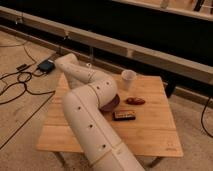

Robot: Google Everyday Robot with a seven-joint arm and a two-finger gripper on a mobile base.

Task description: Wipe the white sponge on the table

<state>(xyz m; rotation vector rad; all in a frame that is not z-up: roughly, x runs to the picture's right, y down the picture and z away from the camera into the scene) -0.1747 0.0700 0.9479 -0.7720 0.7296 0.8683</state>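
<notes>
The table (150, 132) is low with a light bamboo-plank top and a small dark mark (170, 148) at its near right corner. My big cream arm (90, 115) rises from the bottom of the camera view across the table's left half, and its upper link (80, 72) reaches to the far left corner. My gripper is hidden behind these links. No white sponge shows; it is hidden or out of view. A dark purple bowl (112, 103) peeks out from behind the arm near the table's middle.
A white cup (128, 79) stands at the table's far edge. A reddish-brown item (135, 100) and a dark flat packet (123, 115) lie right of the bowl. Cables (20, 82) and a dark box (45, 65) lie on the floor at left. A long rail (150, 52) runs behind.
</notes>
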